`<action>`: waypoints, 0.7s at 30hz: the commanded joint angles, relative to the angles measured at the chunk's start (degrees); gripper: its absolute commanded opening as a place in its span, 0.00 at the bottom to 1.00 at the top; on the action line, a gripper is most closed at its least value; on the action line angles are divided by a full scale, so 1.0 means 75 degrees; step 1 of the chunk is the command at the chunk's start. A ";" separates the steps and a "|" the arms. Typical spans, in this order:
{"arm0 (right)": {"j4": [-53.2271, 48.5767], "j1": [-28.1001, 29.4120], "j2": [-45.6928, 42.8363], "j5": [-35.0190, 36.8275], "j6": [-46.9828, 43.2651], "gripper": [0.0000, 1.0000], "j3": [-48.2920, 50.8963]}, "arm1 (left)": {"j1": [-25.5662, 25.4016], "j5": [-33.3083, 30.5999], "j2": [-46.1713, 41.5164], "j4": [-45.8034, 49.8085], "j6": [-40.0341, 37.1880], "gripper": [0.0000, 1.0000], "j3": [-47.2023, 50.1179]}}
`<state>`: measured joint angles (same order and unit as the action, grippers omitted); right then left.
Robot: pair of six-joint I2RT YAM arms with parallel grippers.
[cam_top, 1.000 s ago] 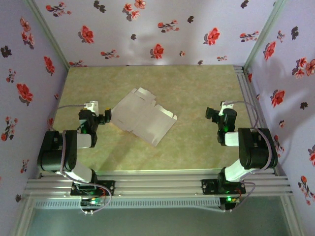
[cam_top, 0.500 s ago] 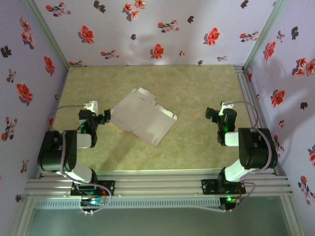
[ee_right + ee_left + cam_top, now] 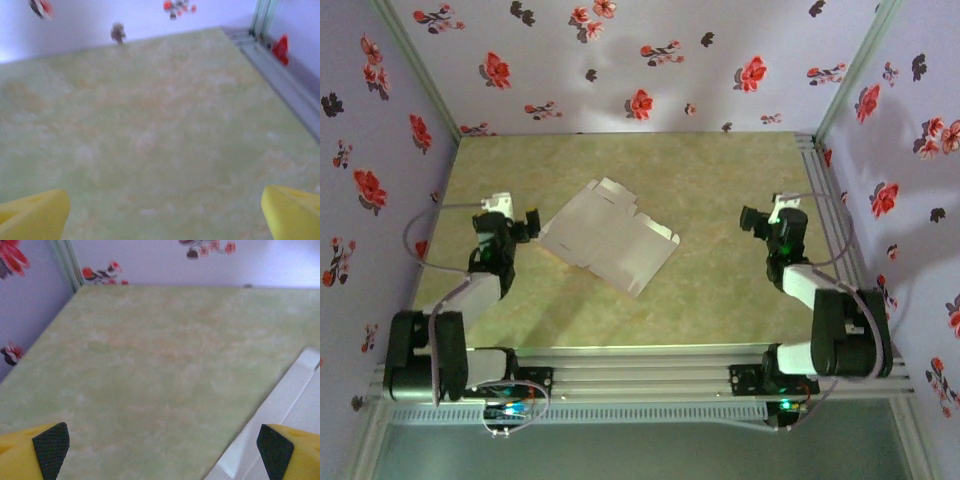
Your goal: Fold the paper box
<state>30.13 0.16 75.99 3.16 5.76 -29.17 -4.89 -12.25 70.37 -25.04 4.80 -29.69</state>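
The paper box (image 3: pixel 610 237) lies flat and unfolded near the middle of the green table, pale grey-white face up, with small notched tabs along its far edge. Its near-left corner shows at the right edge of the left wrist view (image 3: pixel 280 420). My left gripper (image 3: pixel 532 226) is open just left of that corner, its yellow fingers (image 3: pixel 40 450) spread wide with bare table between them. Well to the right of the box, my right gripper (image 3: pixel 752 220) is also open over bare table, its yellow fingertips (image 3: pixel 35 215) far apart and nothing between them.
Floral purple walls (image 3: pixel 620 60) close the table on three sides. A grey aluminium rail (image 3: pixel 825 190) runs along the right edge and shows in the right wrist view (image 3: pixel 280 75). More rails cross the near edge (image 3: pixel 640 375) by the arm bases.
Both arms have raised their grippers. The left gripper has moved a little up beside the box corner. The right gripper has risen slightly. The box has not moved.
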 commanded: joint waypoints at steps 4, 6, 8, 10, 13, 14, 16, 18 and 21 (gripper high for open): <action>-0.2556 0.0202 -0.1302 -0.0428 0.1559 0.99 -0.0998 | -0.0346 -0.0567 -0.0855 0.5137 0.2570 1.00 -0.1739; -0.3348 0.0201 -0.1612 -0.0420 0.2076 0.99 -0.1334 | -0.0415 -0.0399 -0.0918 0.6423 0.3417 1.00 -0.2198; -0.4381 0.0190 -0.1786 -0.0157 0.2700 0.99 -0.1777 | -0.0427 -0.0034 -0.0947 0.7402 0.4263 1.00 -0.2473; -0.5130 0.0189 -0.1803 -0.0335 0.2966 0.99 -0.2148 | -0.0427 0.0465 -0.0995 0.8013 0.4956 1.00 -0.2568; -0.5468 0.0198 -0.1736 -0.1451 0.2760 0.99 -0.2332 | -0.0438 0.1077 -0.1073 0.8324 0.5702 0.99 -0.2487; -0.5521 0.0218 -0.1694 -0.1656 0.2833 0.99 -0.2323 | -0.0439 0.1211 -0.1076 0.8375 0.5974 0.97 -0.2436; -0.5670 0.0312 -0.1640 -0.1738 0.2915 0.99 -0.2261 | -0.0456 0.1525 -0.1023 0.8366 0.6309 0.95 -0.2383; -0.5692 0.0495 -0.1625 -0.1651 0.2940 0.99 -0.2114 | -0.0473 0.1717 -0.0868 0.8457 0.6709 0.92 -0.2430; -0.5715 0.0815 -0.1613 -0.1618 0.2957 0.99 -0.1952 | -0.0552 0.1883 -0.0627 0.8551 0.7083 0.87 -0.2545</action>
<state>-9.98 4.47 63.55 -7.22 26.37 -44.88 -8.25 -1.37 64.25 35.40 51.29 -47.57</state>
